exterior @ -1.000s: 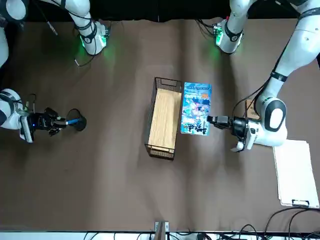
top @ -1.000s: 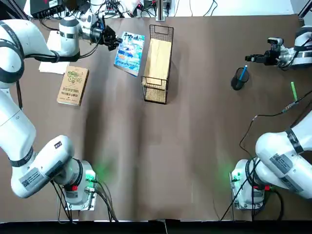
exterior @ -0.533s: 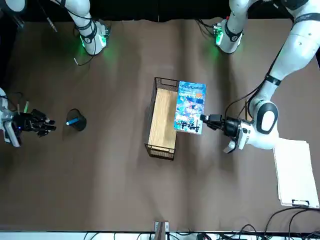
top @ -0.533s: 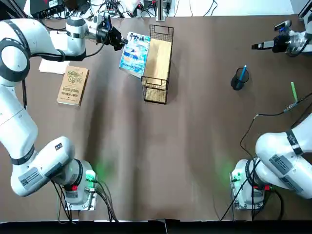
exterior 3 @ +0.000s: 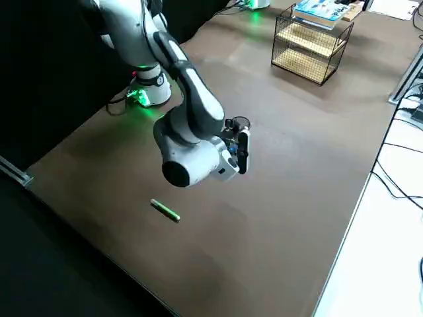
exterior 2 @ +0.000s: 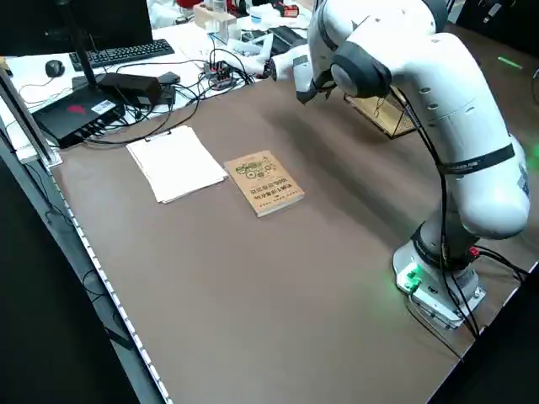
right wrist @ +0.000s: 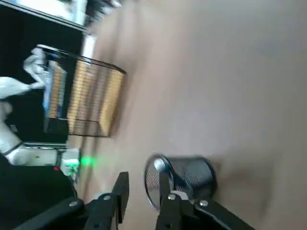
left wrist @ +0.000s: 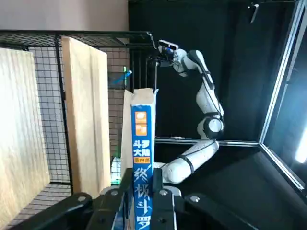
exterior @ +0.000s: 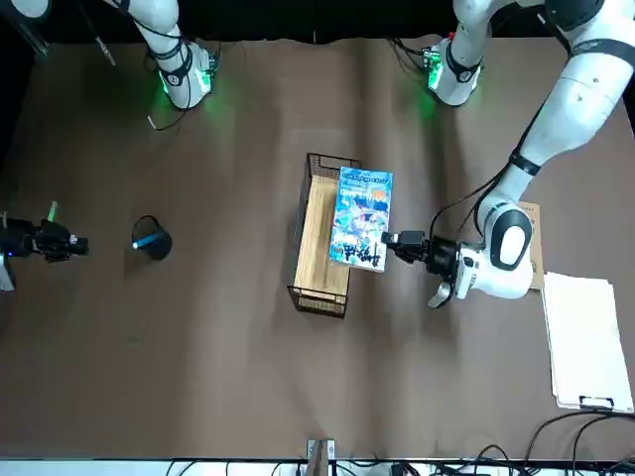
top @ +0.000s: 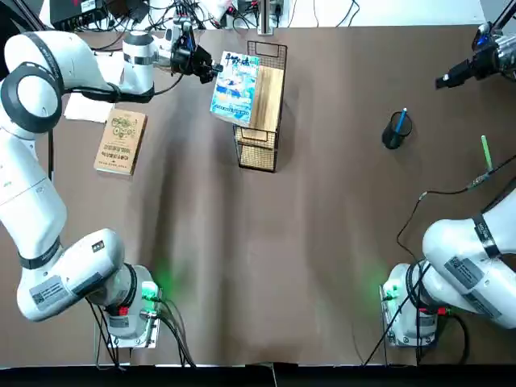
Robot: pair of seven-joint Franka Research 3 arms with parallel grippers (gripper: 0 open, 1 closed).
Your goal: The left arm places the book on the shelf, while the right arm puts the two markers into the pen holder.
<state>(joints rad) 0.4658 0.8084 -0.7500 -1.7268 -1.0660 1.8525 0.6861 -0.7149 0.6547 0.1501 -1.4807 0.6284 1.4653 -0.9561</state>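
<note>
Above the brown table (top: pixel 322 242), left hand (top: pixel 211 71) pinches book (top: pixel 235 87); right hand (right wrist: pixel 141 191) spread

The left end effector (exterior: pixel 389 241) holds the book (exterior: pixel 361 217) by its edge, the book partly over the shelf (exterior: pixel 322 234). At 9 o'clock on the counter (exterior: pixel 248 377), the right end effector (exterior: pixel 71 243) is near the pen holder (exterior: pixel 152 240).
</note>
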